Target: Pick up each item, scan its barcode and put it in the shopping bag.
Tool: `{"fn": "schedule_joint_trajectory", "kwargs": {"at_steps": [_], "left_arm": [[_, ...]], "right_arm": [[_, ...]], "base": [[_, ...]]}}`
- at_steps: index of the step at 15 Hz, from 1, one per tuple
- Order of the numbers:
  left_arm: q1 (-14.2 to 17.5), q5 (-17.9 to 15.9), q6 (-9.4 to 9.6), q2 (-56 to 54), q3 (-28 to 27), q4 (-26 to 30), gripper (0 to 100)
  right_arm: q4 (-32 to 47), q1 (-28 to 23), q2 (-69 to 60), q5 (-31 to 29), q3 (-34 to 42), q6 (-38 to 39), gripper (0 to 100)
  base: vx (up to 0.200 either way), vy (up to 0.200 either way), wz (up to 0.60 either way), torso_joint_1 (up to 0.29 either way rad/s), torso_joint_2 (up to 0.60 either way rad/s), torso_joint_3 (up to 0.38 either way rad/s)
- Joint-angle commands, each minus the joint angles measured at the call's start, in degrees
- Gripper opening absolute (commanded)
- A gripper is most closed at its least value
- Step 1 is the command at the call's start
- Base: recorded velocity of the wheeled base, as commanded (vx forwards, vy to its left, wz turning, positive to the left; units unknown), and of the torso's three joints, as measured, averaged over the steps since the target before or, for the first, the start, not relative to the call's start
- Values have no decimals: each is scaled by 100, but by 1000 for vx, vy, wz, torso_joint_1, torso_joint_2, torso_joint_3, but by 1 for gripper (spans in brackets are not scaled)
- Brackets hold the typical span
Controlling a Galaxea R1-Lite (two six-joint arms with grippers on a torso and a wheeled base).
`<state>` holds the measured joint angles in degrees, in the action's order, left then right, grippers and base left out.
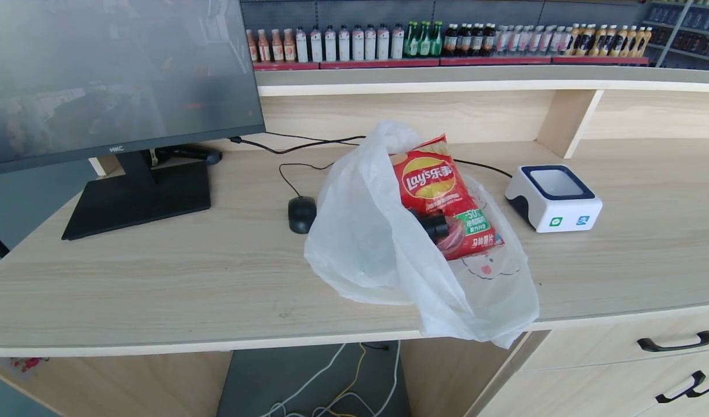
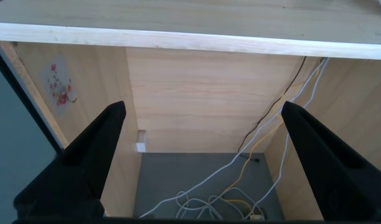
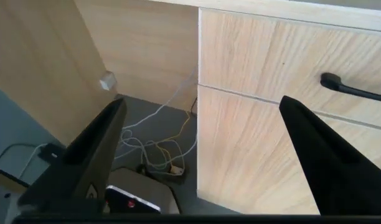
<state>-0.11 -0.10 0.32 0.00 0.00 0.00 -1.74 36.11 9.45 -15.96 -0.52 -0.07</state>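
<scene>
head view is showing the chip packet (image 1: pixel 444 197) inside the shopping bag (image 1: pixel 366 243) on the desk (image 1: pixel 157 278), near the scanner (image 1: pixel 552 198). we are judging bagging done, next seeking another item. left pincer (image 2: pixel 203 109) and right pincer (image 3: pixel 203 102) are hanging wide open, empty, in front of it. bottle shelves (image 1: pixel 447 40) are lining the back.

Left gripper (image 2: pixel 203 107): jaws spread wide, hanging in front of the pale counter edge (image 2: pixel 178 37) and facing the open bay beneath it. The wooden back panel (image 2: pixel 203 87) carries a small white block (image 2: pixel 141 147), and a flower sticker (image 2: pixel 60 87) sits on one side panel. White, yellow and dark cables (image 2: pixel 221 202) (loosely tangled) run down the far corner onto the grey floor (image 2: pixel 165 180).
</scene>
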Motion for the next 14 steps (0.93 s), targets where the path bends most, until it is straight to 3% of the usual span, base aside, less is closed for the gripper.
{"fn": "schedule_joint_trajectory", "kwargs": {"at_steps": [1,3,6,9,14], "left_arm": [[2,1,3,0,0,0,100],[2,1,-5,0,0,0,100],[2,1,-14,0,0,0,100],[11,1,-14,0,0,0,100],[11,1,-23,0,0,0,100]], "right_arm": [[-19,-1282,628,-83,-9,-125,100],[-19,-2090,461,-92,-9,-142,100],[-19,-3716,-233,-109,-9,-89,100],[-54,-3558,-945,506,35,104,100],[-520,-3567,-945,576,44,-28,100]], "base": [[0,0,0,0,0,0],[0,0,0,0,0,0],[0,0,0,0,0,0],[0,0,0,0,0,0],[0,0,0,0,0,0]]}}
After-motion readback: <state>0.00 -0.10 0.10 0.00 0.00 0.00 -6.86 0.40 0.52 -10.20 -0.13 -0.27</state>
